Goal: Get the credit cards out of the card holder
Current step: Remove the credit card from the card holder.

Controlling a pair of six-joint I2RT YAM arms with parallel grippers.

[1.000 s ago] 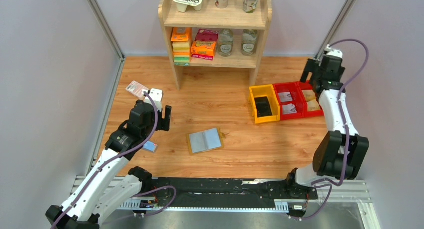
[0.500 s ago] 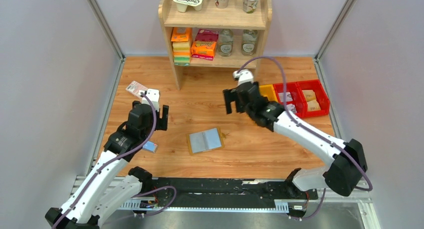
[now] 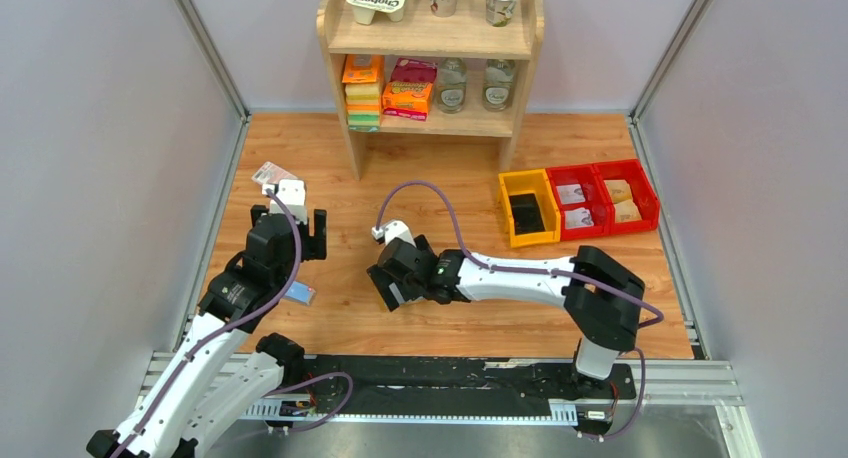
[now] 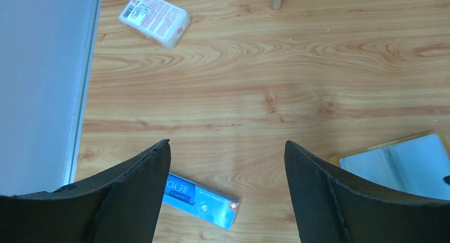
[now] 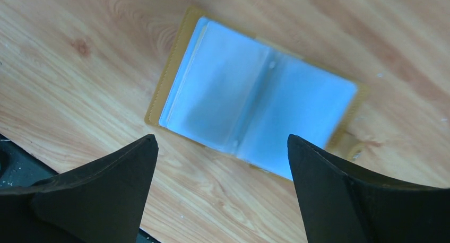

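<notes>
Hovering with jaws spread wide and empty, the right gripper (image 5: 223, 141) hung directly over the card holder (image 5: 254, 113), which lay open and flat near the middle of the table (image 5: 79, 68), grey-blue panels up. No card edge showed clearly through the blurred sleeves, so a straight descent risked pinching a whole panel or the tan cover and dragging the holder along. The left gripper (image 4: 227, 145), likewise parted and holding nothing, stood well to the left above a blue bar (image 4: 199, 198), too far to pin the holder if it slid.
</notes>
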